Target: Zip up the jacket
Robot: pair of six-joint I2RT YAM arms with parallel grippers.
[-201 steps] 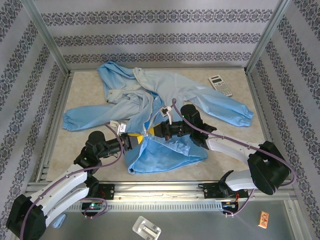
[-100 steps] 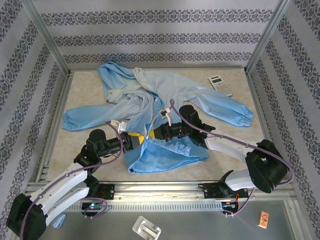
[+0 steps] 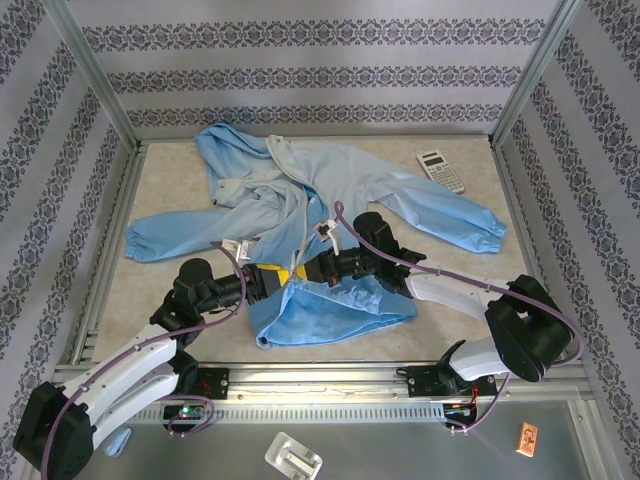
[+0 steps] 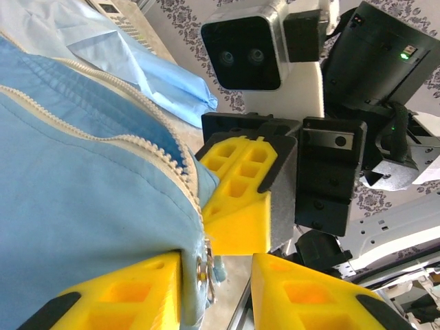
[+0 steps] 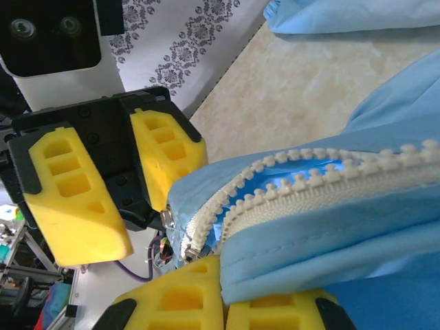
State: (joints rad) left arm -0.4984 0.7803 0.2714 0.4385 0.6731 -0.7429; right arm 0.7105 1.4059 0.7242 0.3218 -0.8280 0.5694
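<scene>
The light-blue jacket (image 3: 330, 200) lies spread on the table, its lower front bunched near the arms. My right gripper (image 3: 308, 270) is shut on the jacket's bottom edge beside the white zipper (image 5: 309, 180), and a fold of fabric comes out from between its yellow fingers (image 5: 165, 302). My left gripper (image 3: 272, 281) faces it from the left and stands open. In the left wrist view the zipper's lower end, with a small metal piece (image 4: 204, 265), rests against one left finger (image 4: 103, 295), and a gap separates it from the other finger. The zipper teeth (image 4: 137, 141) lie apart, unzipped.
A grey calculator (image 3: 441, 170) lies at the back right, just beyond the jacket's right sleeve (image 3: 470, 225). The left sleeve (image 3: 165, 240) stretches toward the left rail. Patterned walls and metal posts (image 3: 90, 70) enclose the table.
My left gripper's jaws have parted from shut to open at the zipper's lower end. The right gripper, still holding the jacket's edge, has moved slightly lower.
</scene>
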